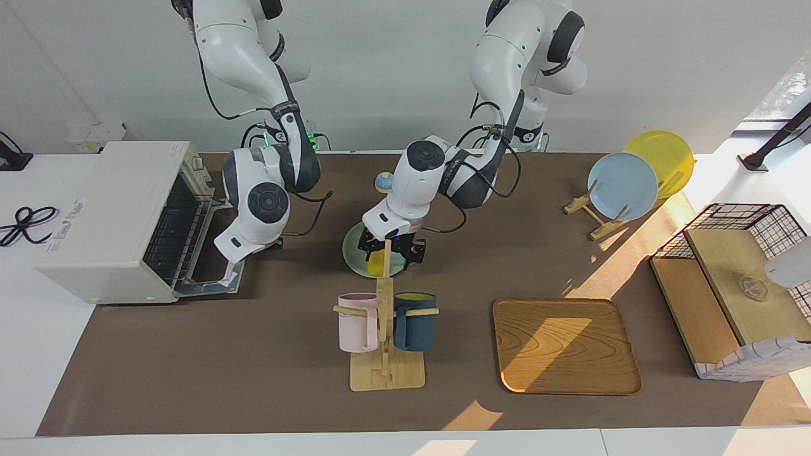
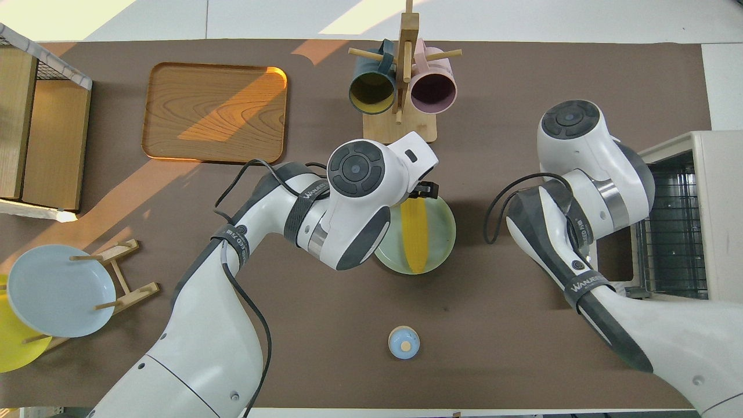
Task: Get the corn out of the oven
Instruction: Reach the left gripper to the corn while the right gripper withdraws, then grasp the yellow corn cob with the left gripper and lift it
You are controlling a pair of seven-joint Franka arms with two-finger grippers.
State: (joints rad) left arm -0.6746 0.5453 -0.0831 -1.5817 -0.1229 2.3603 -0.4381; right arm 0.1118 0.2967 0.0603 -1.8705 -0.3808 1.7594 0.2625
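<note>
The yellow corn lies on a pale green plate mid-table, outside the oven. My left gripper hangs open just over the end of the corn that is farther from the robots. The white oven stands at the right arm's end of the table, its door folded down and its wire rack bare. My right gripper is shut and sits over the open door; its hand hides the fingertips.
A wooden mug rack with a pink and a dark blue mug stands beside the plate, farther from the robots. A wooden tray, a plate stand, a wire basket and a small blue knob are also there.
</note>
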